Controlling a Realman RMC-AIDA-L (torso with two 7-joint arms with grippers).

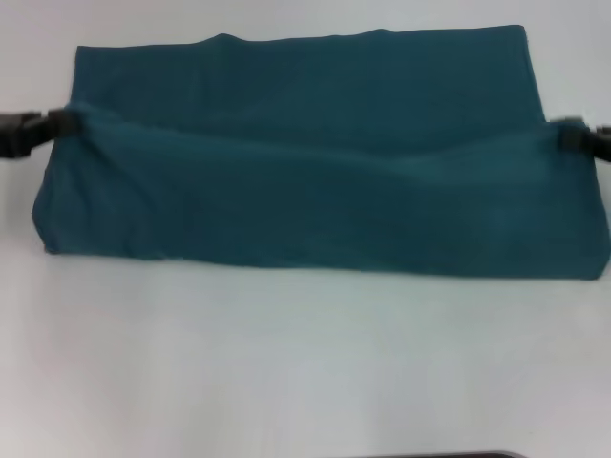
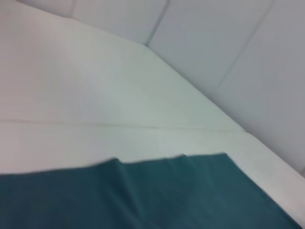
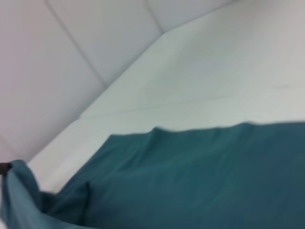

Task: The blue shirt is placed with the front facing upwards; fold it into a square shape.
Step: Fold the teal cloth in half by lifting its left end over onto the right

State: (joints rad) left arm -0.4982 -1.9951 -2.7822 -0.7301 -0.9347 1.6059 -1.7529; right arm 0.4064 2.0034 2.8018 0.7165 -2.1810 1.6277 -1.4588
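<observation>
Two pincers grip the blue shirt (image 1: 315, 162) at opposite side edges in the head view: the left pincer (image 1: 59, 124) at mid-left of the frame, the right pincer (image 1: 569, 134) at mid-right, each clenched on a pinch of cloth. Holding both ends likely keeps the fold line taut across the white counter (image 1: 286, 363). Only plain teal shows; no lettering. The right wrist view alone shows bunched cloth near its lower-left corner; the left wrist view shows just the shirt's far edge and counter.
</observation>
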